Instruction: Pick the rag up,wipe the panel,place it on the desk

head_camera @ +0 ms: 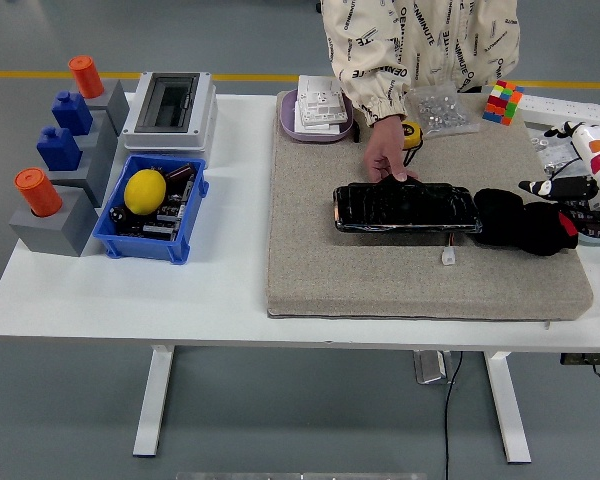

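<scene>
**Rag beside the panel, person's hand on the far edge**

You see the rag [525, 223], a dark crumpled bundle, lying on the mat [380, 275] and touching the right end of the panel [405, 209]. The panel is a glossy black slab lying flat across the mat's middle, with a small white connector [448, 257] just in front of it.

A person's hand [387, 155] reaches down from the far side, fingertips resting on the panel's far edge.

Your right hand [565, 186] shows only at the right edge, past the rag; thin dark fingers point left above the table [220, 290], but you cannot tell whether they are spread or curled. Your left hand is out of view.

Further out, a colour cube [503, 102] and a clear bag [440, 108] sit near the mat's far right corner, a tray of white parts [320, 108] at its far left. Left of the mat stand a grey box [170, 108] and a blue bin [152, 208] holding a yellow lemon [145, 191], then grey blocks [75, 150] topped with blue and orange pieces.
</scene>
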{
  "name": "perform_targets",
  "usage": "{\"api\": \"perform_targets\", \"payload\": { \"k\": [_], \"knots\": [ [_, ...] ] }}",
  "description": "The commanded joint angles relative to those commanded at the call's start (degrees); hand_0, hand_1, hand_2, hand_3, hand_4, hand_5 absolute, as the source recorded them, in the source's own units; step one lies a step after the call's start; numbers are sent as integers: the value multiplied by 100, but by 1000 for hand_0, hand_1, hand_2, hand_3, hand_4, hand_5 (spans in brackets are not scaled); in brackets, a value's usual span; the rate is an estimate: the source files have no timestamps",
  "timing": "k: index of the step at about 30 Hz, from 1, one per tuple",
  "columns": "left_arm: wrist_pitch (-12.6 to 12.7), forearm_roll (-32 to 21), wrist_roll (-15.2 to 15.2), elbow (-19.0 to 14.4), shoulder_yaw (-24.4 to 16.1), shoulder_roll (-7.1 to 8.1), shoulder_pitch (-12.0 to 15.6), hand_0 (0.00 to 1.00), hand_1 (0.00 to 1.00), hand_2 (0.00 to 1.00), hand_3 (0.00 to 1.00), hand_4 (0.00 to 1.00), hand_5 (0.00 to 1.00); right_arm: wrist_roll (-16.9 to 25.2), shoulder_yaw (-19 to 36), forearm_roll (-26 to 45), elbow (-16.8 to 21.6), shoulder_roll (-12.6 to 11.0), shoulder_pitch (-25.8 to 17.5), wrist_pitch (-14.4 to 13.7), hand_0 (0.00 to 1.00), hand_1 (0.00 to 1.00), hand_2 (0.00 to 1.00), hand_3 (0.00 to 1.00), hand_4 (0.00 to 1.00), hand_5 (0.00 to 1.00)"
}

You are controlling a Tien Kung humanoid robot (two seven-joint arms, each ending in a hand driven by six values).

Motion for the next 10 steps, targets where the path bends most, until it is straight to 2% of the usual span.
{"api": "perform_targets", "payload": {
  "k": [4, 10],
  "knots": [
    [-2, -2, -2, 0, -4, -6, -4, 725, 716, 767, 626, 693, 582, -78, 47, -28, 60, -9, -11, 126, 729, 688, 761, 776, 998, 519],
    [0, 8, 1, 0, -18, -7, -15, 725, 716, 767, 626, 693, 582, -119, 225, -43, 122, 8, -44, 165, 729, 688, 761, 776, 998, 519]
  ]
}}
